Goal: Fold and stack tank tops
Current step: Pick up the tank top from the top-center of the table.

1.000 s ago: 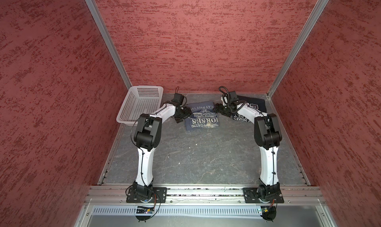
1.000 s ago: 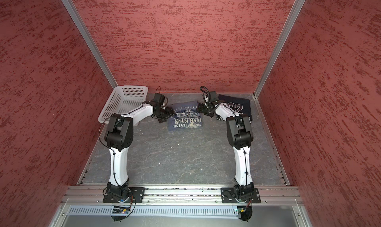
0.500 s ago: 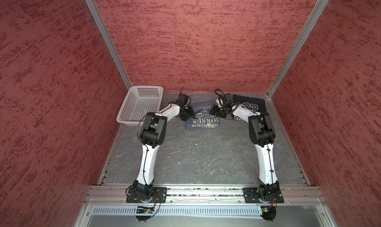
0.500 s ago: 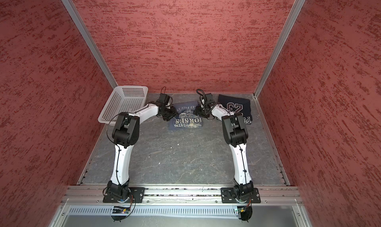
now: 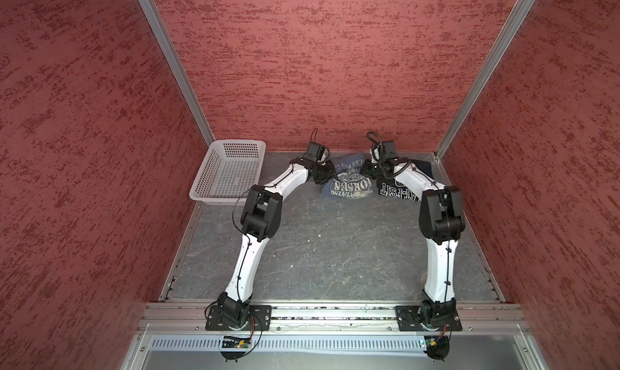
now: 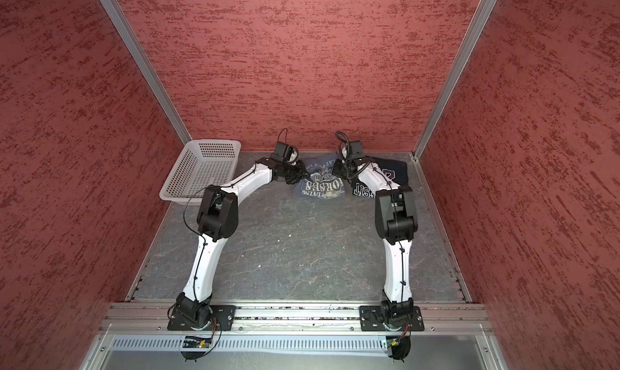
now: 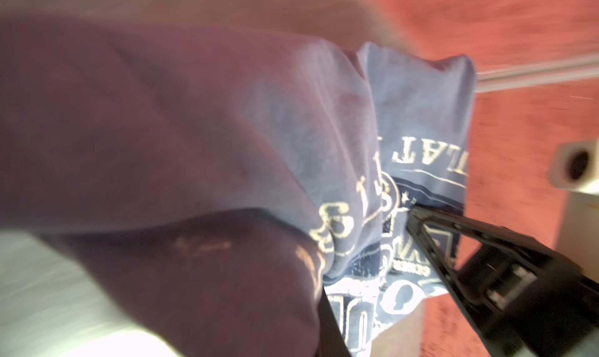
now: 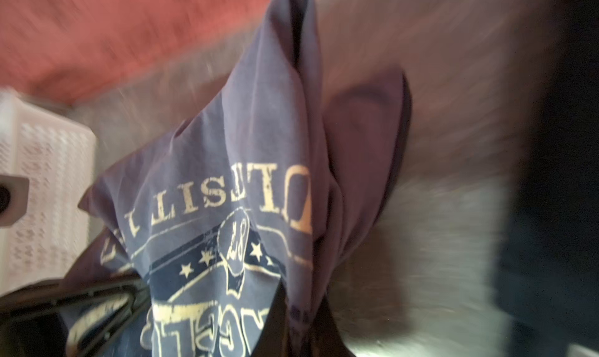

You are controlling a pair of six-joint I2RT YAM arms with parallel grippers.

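Slate blue-grey tank top (image 5: 350, 183) sits at the far middle of the table (image 5: 318, 250), just beside the dark navy tank top (image 5: 401, 193). Cloth looks light, soft and limp and bunches easily, so best taken at both sides. Left gripper (image 5: 330, 175) and right gripper (image 5: 367, 171) pinch its left and right edges, fabric gathered between the jaws.
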